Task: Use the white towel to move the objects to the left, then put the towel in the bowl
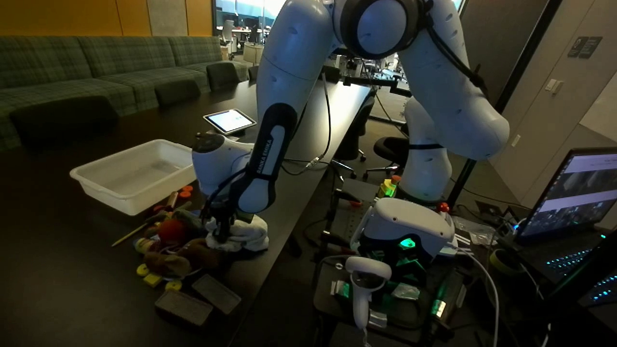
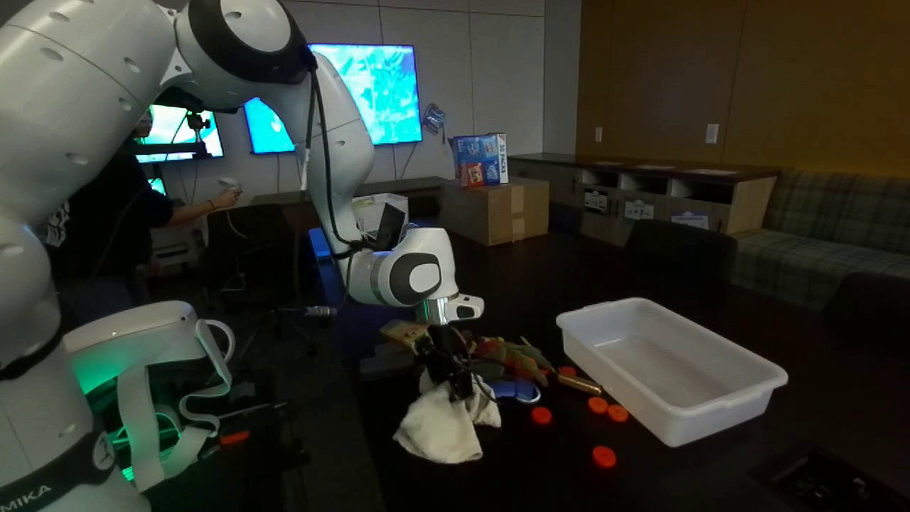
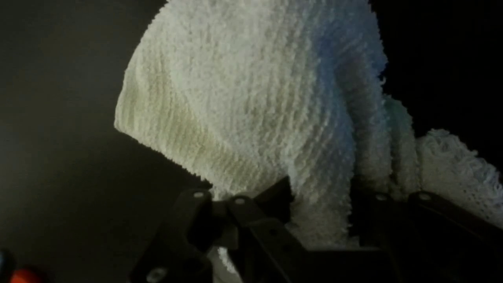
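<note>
Indoors, we're overlooking a dark counter [image 1: 62, 270] and plaid sofa [image 1: 115, 79].
Our fingers [image 3: 277, 200] are gripping the white towel [image 3: 243, 98]; a white bin [image 2: 668, 366] is showing its floor near piled objects [image 1: 171, 233].

“RANKA EMIKA” on arm [image 1: 275, 132], “30 PACKS” on blue box [image 2: 478, 161]

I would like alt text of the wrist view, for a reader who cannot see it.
A dark gripper pinches a ribbed white towel, which fills the upper middle against a dark tabletop. Part of an orange-red object shows at the lower-left corner.
</note>
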Controlling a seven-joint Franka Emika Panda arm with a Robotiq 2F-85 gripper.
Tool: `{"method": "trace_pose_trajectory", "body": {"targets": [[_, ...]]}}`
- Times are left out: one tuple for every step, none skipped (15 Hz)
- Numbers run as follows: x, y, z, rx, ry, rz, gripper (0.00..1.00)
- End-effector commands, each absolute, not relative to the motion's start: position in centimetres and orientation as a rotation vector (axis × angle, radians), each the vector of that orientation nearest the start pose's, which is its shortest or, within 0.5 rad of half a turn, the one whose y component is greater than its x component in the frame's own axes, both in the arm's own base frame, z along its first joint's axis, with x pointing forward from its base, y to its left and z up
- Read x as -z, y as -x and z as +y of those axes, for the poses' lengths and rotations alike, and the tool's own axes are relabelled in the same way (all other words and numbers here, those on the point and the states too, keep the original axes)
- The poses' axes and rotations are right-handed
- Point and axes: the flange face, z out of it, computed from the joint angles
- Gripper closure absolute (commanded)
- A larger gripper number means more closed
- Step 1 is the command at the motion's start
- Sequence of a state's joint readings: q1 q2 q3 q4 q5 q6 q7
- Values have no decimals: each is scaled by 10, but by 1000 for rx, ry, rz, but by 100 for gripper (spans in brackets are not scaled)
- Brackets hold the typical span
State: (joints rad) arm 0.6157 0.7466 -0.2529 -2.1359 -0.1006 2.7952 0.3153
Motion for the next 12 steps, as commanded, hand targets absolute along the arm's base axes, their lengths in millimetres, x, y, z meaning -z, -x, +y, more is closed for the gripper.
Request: {"method": "trace_pose_trajectory", "body": {"targets": [[-66,-492,232,27,3222,-306,84],[-71,-489,242,35,3187,-304,85],[-81,-487,250,46,3153,-302,84],[-87,-484,255,56,3120,-302,84],[-99,-484,257,77,3093,-297,85],[-109,-484,253,103,3065,-295,85],[-123,-486,246,127,3044,-289,85],[-135,-489,238,155,3021,-282,84],[-150,-492,222,166,3002,-289,84],[-164,-494,206,175,2987,-308,84],[-174,-498,191,185,2974,-304,84],[-184,-501,173,187,2961,-309,84]]}}
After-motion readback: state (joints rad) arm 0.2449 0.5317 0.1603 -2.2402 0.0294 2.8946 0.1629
